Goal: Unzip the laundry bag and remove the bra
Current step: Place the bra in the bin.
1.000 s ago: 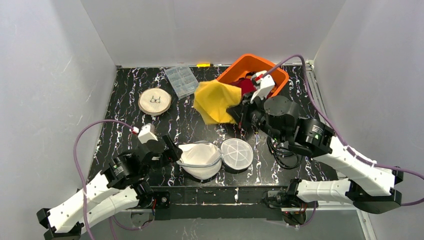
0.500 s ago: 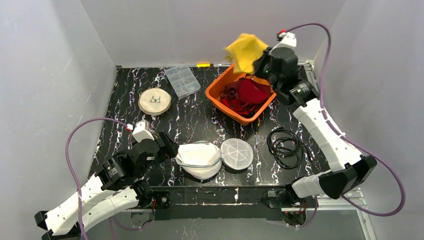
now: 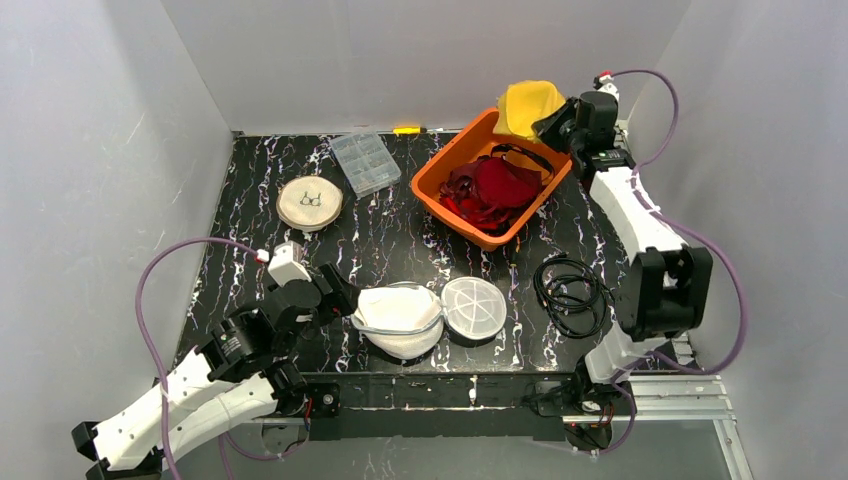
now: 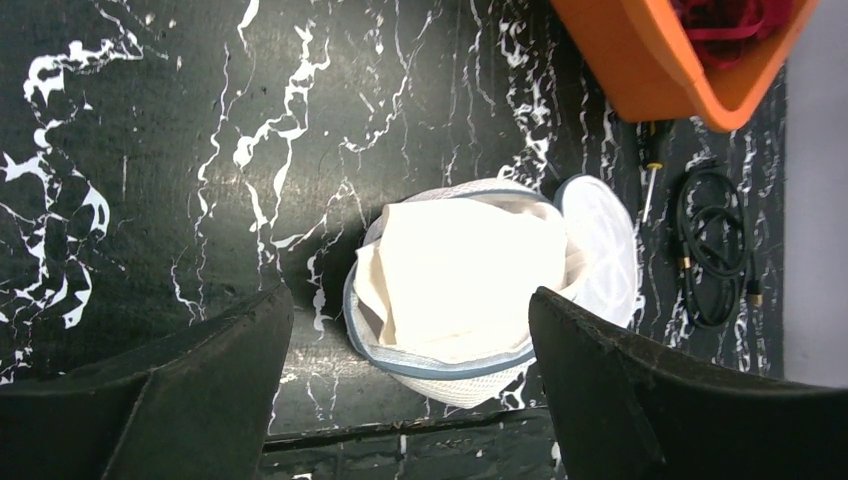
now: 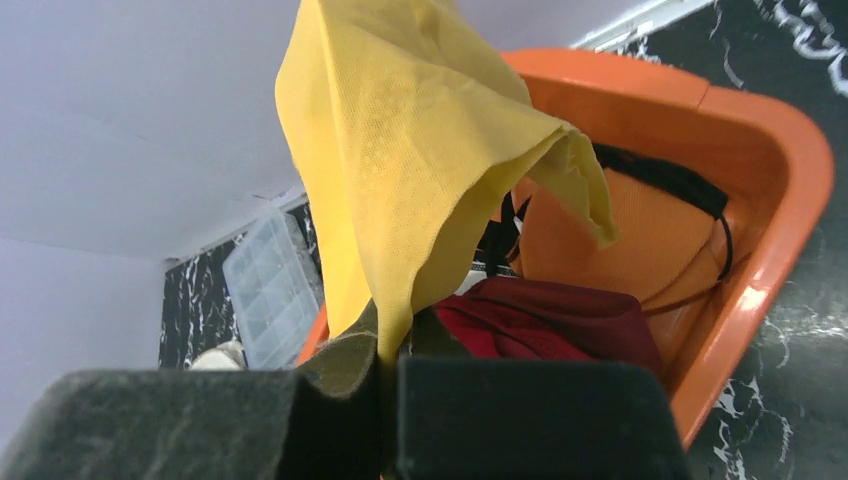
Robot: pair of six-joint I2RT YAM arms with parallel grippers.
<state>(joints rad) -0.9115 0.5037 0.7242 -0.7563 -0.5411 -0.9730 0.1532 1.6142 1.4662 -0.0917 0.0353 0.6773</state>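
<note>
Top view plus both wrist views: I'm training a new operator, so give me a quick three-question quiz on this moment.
1. True or false: the right claw is shut on the yellow cloth.
2. Pick one. Over the bag, the left claw is: A) open, B) shut on the rim, C) shut on the zipper.
3. Short answer: what holds the red clothes?

Key: 1 true; 2 A; 3 the orange bin.
</note>
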